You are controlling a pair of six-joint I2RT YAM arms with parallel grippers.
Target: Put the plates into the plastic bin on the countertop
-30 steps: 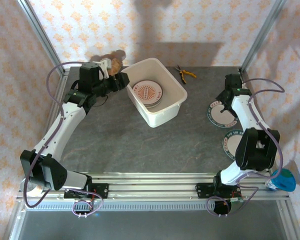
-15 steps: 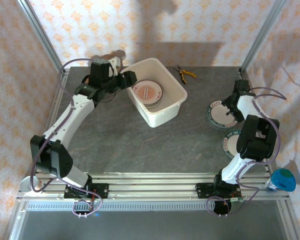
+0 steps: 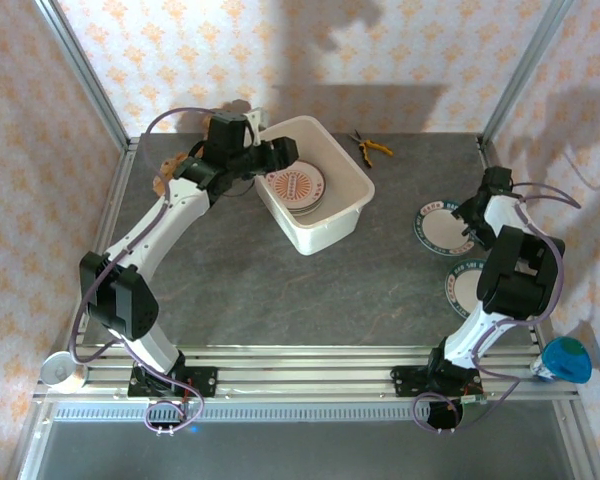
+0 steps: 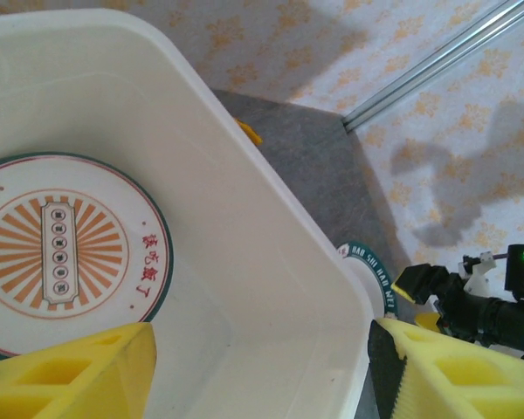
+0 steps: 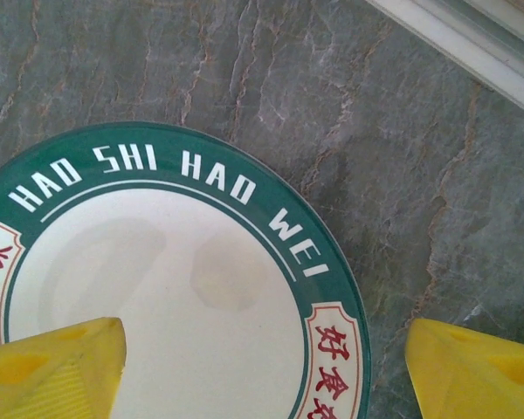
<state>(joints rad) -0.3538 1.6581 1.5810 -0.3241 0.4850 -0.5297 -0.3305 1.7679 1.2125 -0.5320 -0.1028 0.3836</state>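
Observation:
The white plastic bin (image 3: 330, 225) stands at the back middle of the dark grey countertop (image 3: 380, 280), holding a stack of plates (image 3: 293, 187) topped by an orange sunburst print (image 4: 57, 253). My left gripper (image 3: 278, 153) hovers open over the bin's left back part, with nothing between its yellow fingers (image 4: 70, 375). On the right lies a green-rimmed plate (image 3: 440, 228) lettered HAO SHI HAO WEI (image 5: 201, 279). My right gripper (image 3: 474, 218) stands open low over its right edge, one finger over the plate and the other over the stone. A second plate (image 3: 462, 285) lies nearer, partly hidden by the right arm.
Yellow-handled pliers (image 3: 370, 147) lie just right of the bin's back part. A brown object (image 3: 170, 172) sits at the back left. A blue object (image 3: 568, 358) and a round metal thing (image 3: 58, 368) sit off the front corners. Aluminium rails (image 3: 300, 358) frame the front.
My left arm has swung right, from beside the bin's left wall to over the bin. My right gripper has shifted right to the green-rimmed plate's edge, its jaws a little narrower.

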